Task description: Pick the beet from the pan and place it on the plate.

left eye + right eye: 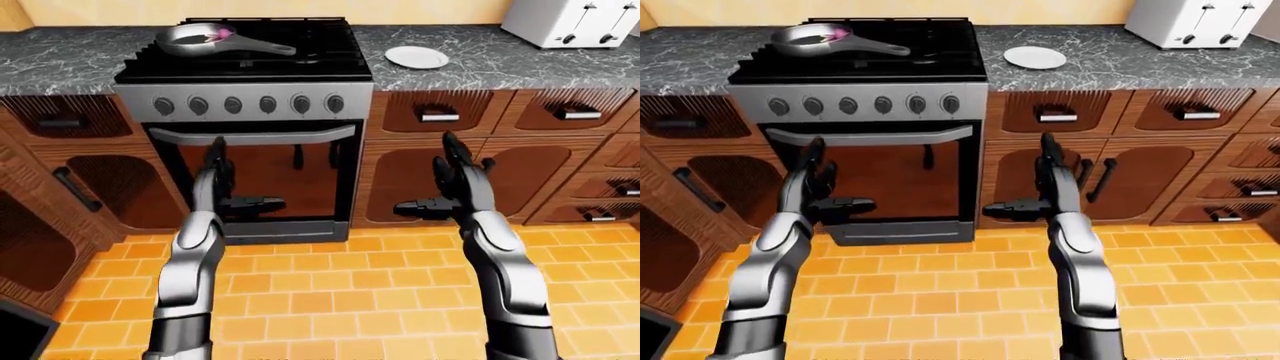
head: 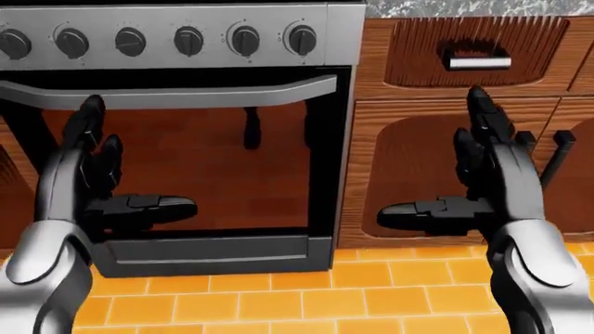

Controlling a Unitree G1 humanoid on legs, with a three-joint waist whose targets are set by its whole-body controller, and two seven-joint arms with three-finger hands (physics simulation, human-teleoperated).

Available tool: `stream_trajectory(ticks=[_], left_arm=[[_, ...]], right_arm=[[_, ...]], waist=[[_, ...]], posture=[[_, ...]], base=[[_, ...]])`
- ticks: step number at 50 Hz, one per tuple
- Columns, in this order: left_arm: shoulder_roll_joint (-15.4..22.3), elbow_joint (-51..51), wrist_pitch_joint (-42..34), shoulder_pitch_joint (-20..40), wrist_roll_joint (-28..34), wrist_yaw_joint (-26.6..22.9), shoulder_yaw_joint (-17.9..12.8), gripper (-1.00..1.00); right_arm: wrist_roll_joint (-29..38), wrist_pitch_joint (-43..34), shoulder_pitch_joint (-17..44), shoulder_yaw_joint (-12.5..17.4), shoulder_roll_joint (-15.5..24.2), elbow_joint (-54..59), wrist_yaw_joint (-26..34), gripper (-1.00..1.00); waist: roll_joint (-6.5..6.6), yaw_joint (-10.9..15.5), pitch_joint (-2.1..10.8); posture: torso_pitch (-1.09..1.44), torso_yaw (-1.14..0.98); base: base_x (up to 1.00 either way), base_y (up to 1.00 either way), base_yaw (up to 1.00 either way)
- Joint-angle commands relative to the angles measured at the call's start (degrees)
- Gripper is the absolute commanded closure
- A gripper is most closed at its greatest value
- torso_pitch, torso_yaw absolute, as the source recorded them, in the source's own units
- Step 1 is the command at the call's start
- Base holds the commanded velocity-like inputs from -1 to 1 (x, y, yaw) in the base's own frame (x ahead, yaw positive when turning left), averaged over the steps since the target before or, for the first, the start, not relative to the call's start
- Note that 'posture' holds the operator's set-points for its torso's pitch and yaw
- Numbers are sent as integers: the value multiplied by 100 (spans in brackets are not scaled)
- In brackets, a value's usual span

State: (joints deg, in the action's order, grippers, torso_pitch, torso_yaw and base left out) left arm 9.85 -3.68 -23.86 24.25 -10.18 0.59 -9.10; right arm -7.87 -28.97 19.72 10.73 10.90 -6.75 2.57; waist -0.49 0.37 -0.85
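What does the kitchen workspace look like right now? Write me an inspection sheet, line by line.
Surface: grey marbled counter either side of a black stove top.
Job's things: beet, purple, lies in the pan at the stove top's upper left in the left-eye view; plate sits bare on the counter right of the stove.
Clutter: white toaster at the upper right.
Grippers: left hand and right hand open, empty, raised before the oven door and cabinet door.
Cables: nothing seen.
Surroundings: wooden cabinets, orange tiled floor.
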Motion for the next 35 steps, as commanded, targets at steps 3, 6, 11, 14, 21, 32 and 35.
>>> stream_trajectory(ticks=[3, 6, 11, 14, 21, 32, 35], left_arm=[[177, 59, 137, 435, -47, -44, -71, -100], [284, 2, 25, 617, -126, -80, -133, -100], [415, -74, -67, 804, -200, -155, -161, -100], [446, -83, -124, 862, -237, -164, -179, -100], [656, -465, -138, 1308, -250, -175, -254, -100], [1168, -941, -301, 2038, -607, -27, -469, -100], [1311, -1115, -307, 2212, -676, -25, -491, -100]], right_arm=[[-115, -3, 474, 210, 281, -184, 32, -100], [-184, -66, 607, 279, 398, -188, 13, -100], [-360, -360, 905, 350, 581, -242, 14, -100], [-464, -478, 1056, 401, 683, -219, -19, -100], [-594, -725, 1448, 464, 998, -70, -85, -100], [-954, -1125, 2003, 652, 1380, 175, -128, -100], [-1034, -1134, 2106, 640, 1456, 243, -167, -100]], waist=[[-4, 2, 142], [-3, 4, 134], [-9, 2, 133], [-11, 0, 137], [-22, 7, 136], [-23, 11, 118], [-17, 6, 97]], posture=[[0, 0], [0, 0], [0, 0], [0, 0], [0, 0], [0, 0], [0, 0]], base=[[0, 0, 0], [0, 0, 0], [0, 0, 0], [0, 0, 0], [0, 0, 0], [0, 0, 0], [0, 0, 0]])
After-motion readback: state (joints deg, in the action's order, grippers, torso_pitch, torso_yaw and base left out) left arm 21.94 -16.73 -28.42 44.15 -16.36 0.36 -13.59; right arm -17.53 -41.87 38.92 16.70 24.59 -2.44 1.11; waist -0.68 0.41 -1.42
